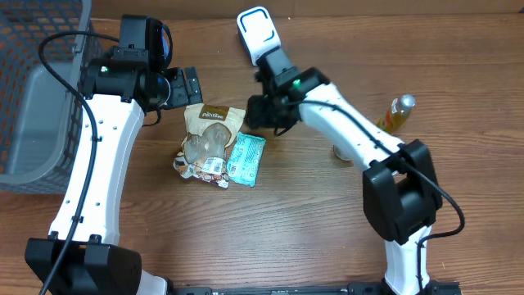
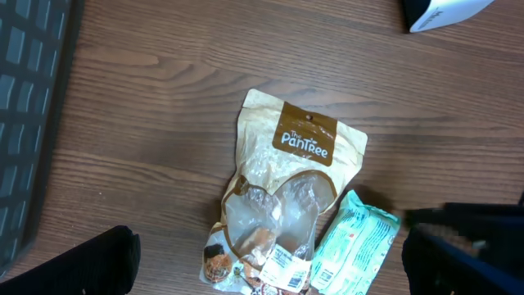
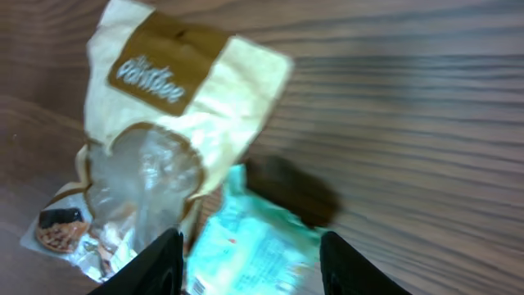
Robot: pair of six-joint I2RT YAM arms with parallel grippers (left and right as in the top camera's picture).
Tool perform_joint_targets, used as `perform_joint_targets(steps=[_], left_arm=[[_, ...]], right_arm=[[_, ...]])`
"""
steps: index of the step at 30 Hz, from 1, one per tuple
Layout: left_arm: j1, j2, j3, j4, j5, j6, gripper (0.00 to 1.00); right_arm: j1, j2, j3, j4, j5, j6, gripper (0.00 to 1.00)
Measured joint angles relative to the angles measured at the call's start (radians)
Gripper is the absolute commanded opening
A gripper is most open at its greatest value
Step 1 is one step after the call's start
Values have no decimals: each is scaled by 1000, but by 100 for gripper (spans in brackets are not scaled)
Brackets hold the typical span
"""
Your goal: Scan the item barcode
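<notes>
A cream and brown PanTree pouch (image 1: 209, 131) (image 2: 286, 188) lies flat mid-table, with a teal packet (image 1: 246, 158) (image 2: 352, 246) against its right side. My left gripper (image 1: 187, 88) (image 2: 270, 266) hovers open over the pouch's top end, its dark fingers (image 2: 82, 262) wide on either side. My right gripper (image 1: 260, 115) (image 3: 250, 239) hangs open above the teal packet (image 3: 262, 254), which shows blurred between its fingers (image 3: 160, 262); the pouch (image 3: 172, 90) lies to the left. A white and blue scanner (image 1: 256, 31) (image 2: 442, 12) sits at the table's far side.
A dark mesh basket (image 1: 33, 49) (image 2: 24, 123) stands at the far left. A yellow bottle (image 1: 399, 113) stands at the right, beyond the right arm. Bare wood shows along the table's front.
</notes>
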Motion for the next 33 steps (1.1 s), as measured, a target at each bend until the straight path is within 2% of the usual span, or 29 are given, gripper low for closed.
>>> perform_joint_targets(steps=[9,16,33], left_arm=[[0,0,0,0,0,0,100],[0,0,0,0,0,0,100],[0,0,0,0,0,0,100]], right_arm=[[103,0,-124,160,124,11,54],[112,0,-205,187,235,10,54],[73,-31,-216,-31,419,79,59]])
